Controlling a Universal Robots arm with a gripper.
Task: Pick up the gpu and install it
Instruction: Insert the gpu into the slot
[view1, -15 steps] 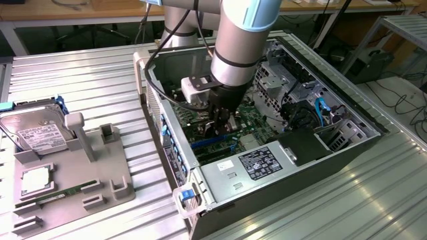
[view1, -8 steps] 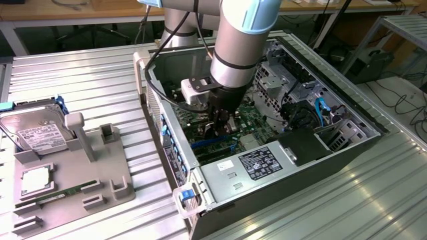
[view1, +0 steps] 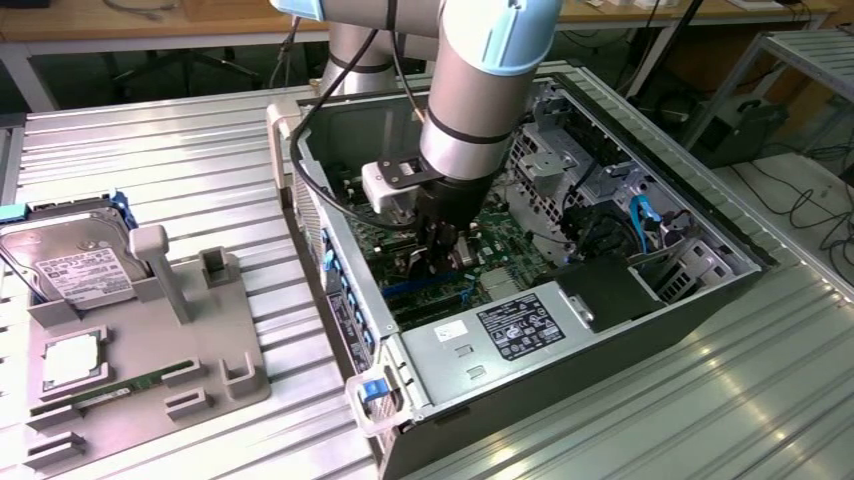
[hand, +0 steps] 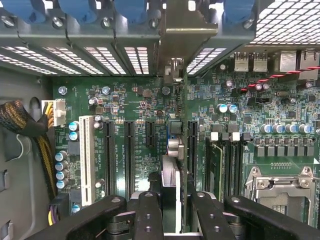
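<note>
The gpu (hand: 170, 172) shows edge-on as a thin card standing upright over the green motherboard (hand: 135, 105). It runs between the long black expansion slots (hand: 129, 150). Its silvery bracket (hand: 182, 30) reaches up to the vented rear slot covers. My gripper (hand: 172, 200) is shut on the card, one black finger (hand: 149, 210) on each side. In the exterior view my gripper (view1: 441, 250) is lowered inside the open computer case (view1: 694, 250), close above the motherboard (view1: 514, 240). Whether the card's edge sits in a slot, I cannot tell.
A silver power supply (view1: 514, 330) fills the case's near end, and drive cages and blue cables (view1: 641, 220) line its far side. On the exterior view's left, a grey fixture (view1: 200, 340) holds a hard drive (view1: 74, 260) and a memory stick (view1: 120, 385). Cables (hand: 25, 125) lie beside the motherboard.
</note>
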